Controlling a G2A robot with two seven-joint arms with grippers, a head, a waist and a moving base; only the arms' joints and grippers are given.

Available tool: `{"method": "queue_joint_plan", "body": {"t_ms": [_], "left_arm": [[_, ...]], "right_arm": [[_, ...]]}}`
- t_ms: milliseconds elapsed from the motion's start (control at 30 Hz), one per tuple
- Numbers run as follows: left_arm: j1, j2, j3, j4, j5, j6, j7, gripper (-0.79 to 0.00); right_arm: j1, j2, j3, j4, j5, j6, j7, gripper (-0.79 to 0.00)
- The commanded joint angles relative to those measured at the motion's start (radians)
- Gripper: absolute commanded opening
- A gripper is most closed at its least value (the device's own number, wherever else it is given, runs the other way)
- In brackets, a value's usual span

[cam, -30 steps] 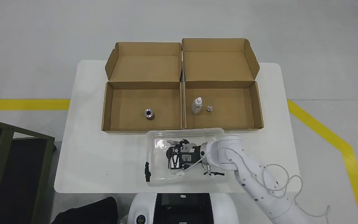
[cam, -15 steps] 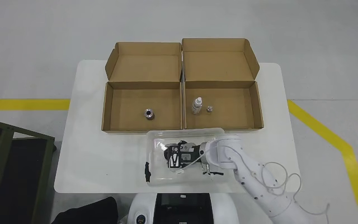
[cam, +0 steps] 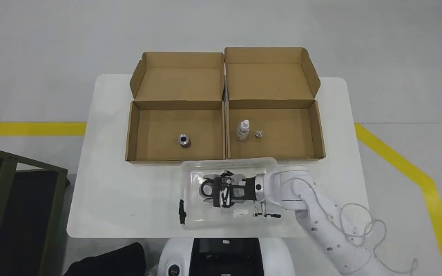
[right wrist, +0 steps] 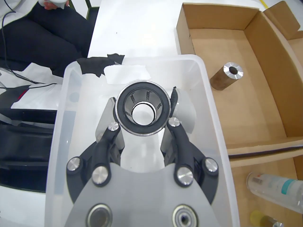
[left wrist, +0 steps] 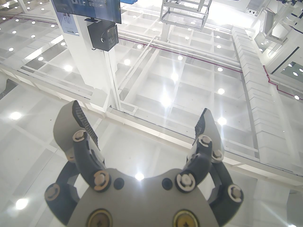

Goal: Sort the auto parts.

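Right jaws clamped on the ring-shaped bearing [right wrist: 143, 109], holding it over the clear bin [right wrist: 214, 119] at the tabletop's near edge. Left jaws spread wide, gripping nothing, aimed at the ceiling. The risk as I see it: round, smooth rim, thin grip. A jerk toward the cardboard box [right wrist: 248, 119] could slip it loose or clip the bin wall

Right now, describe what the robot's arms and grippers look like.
The right arm is white with rounded segments and a thin white cable looped beside it. The right gripper and left gripper share a grey metal plate, black linkages with round screws, and pale fingers with black ribbed pads.
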Motion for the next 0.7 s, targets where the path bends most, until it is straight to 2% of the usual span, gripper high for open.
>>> {"method": "queue_joint_plan", "body": {"t_ms": [0, 333, 667], "left_arm": [[0.0, 0.0, 0.0, 0.0, 0.0, 0.0, 0.0, 0.0], [0.0, 0.0, 0.0, 0.0, 0.0, 0.0, 0.0, 0.0], [0.0, 0.0, 0.0, 0.0, 0.0, 0.0, 0.0, 0.0]], "right_arm": [[-0.003, 0.004, 0.019, -0.012, 0.038, -0.005, -0.007, -0.785], [0.003, 0.022, 0.121, -0.065, 0.233, -0.018, -0.084, -0.785], [-0.015, 0.041, 0.239, -0.172, 0.337, 0.006, -0.156, -0.785]]}}
